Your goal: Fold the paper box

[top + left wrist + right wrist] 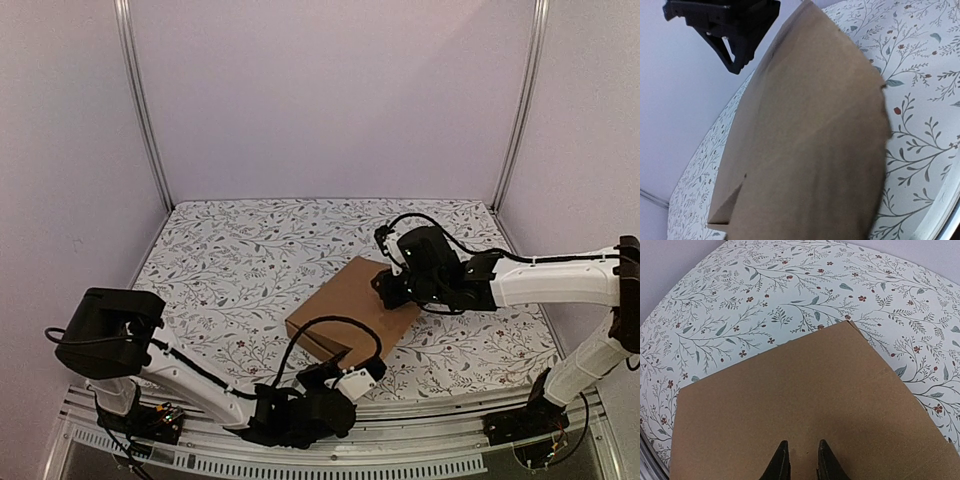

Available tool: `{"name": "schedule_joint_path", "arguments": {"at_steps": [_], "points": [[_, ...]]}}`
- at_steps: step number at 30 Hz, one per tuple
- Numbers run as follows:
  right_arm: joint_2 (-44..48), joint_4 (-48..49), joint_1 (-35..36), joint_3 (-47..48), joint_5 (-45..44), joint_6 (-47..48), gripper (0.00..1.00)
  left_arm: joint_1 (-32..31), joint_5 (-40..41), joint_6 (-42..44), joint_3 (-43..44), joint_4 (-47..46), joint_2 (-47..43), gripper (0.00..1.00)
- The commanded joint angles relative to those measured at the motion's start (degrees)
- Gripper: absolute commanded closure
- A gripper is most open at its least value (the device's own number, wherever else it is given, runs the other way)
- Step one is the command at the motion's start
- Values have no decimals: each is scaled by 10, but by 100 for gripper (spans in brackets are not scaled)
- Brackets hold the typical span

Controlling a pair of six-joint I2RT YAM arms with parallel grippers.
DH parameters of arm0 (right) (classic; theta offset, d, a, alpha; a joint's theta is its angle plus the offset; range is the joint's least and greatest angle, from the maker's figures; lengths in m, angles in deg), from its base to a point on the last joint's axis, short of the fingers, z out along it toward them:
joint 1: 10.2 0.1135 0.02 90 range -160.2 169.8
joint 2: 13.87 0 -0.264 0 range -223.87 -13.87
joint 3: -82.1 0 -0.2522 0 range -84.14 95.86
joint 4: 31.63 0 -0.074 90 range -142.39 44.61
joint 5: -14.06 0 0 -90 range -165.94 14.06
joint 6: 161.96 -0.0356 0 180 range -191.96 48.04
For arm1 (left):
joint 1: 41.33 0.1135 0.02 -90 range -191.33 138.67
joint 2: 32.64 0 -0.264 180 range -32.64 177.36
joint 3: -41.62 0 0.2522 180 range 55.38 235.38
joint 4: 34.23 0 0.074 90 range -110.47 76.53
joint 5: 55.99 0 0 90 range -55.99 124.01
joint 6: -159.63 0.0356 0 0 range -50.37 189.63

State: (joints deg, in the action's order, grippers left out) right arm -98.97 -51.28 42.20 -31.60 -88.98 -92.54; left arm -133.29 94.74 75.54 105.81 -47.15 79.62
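At the near edge of the table (220, 270), the left gripper (340, 372) is seen low, just beside the near corner of the box (350, 300). Its fingers are hidden, so it cannot be told whether they are apart or together. The box is laid aslant on the flowered table, somewhat right of the middle, with its brown top not fully shut. At its far right edge the right gripper (802, 446) is held over the top, the two black tips a little apart, with nothing seen between them.
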Motion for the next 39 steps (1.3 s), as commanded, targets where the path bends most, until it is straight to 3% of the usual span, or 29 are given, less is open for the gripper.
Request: {"name": "schedule_joint_path", "arguments": {"at_steps": [1,10,17,23,28,39], "points": [[-27,38,-13,-9,24,-7,86,-22,-31,5,-4,30,-17,56],[-62,73,-15,-39,17,-19,95,-39,-68,-40,-21,79,-84,31],[-78,85,-16,-53,17,-25,99,-40,-64,-81,-61,118,-164,24],[-73,87,-15,-54,18,-29,99,-18,-69,-86,-68,138,-192,26],[-42,77,-15,-48,22,-24,99,16,-66,-105,-67,150,-195,35],[-2,29,-15,-21,27,-8,99,114,-153,-172,-114,130,-274,38]]}}
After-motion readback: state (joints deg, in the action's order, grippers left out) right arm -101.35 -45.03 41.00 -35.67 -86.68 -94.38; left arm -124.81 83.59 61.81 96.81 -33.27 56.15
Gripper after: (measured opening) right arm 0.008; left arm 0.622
